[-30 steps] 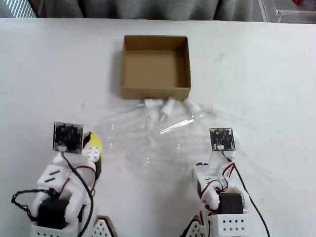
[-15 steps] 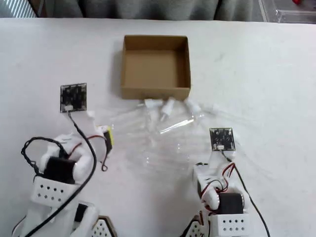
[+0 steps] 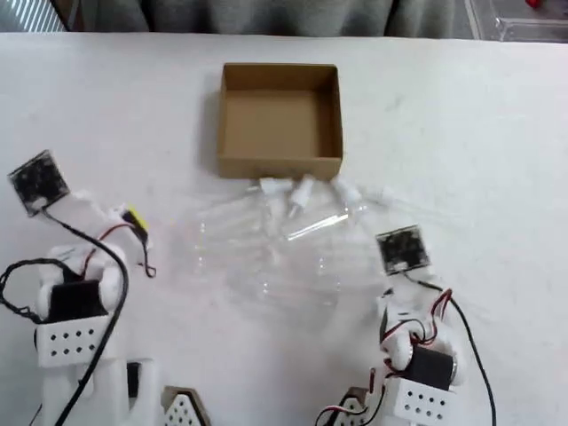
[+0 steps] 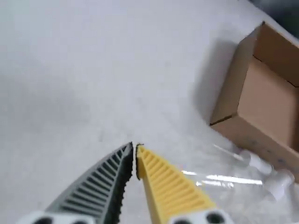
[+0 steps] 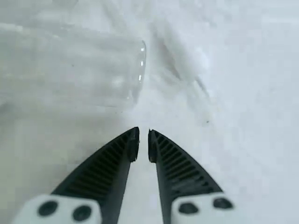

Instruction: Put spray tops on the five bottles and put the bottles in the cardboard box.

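Note:
Several clear plastic bottles [image 3: 266, 257] lie on their sides in the middle of the white table, hard to tell apart. White spray tops [image 3: 302, 191] lie in a row just in front of the open, empty cardboard box [image 3: 280, 120]. My left gripper [image 4: 134, 149], with one grey and one yellow finger, is shut and empty above bare table at the left, with the box [image 4: 261, 93] and a spray top [image 4: 275, 182] farther off. My right gripper [image 5: 141, 140] is shut and empty, pointing at a clear bottle [image 5: 70, 70] just ahead of its tips.
The left arm [image 3: 75, 293] stands at the front left, the right arm [image 3: 413, 355] at the front right. A clear plastic container [image 3: 524, 18] sits at the table's far right corner. Bare table surrounds the box on both sides.
The left arm has lifted and swung out to the left, away from the bottles. The right arm has shifted slightly back and to the right.

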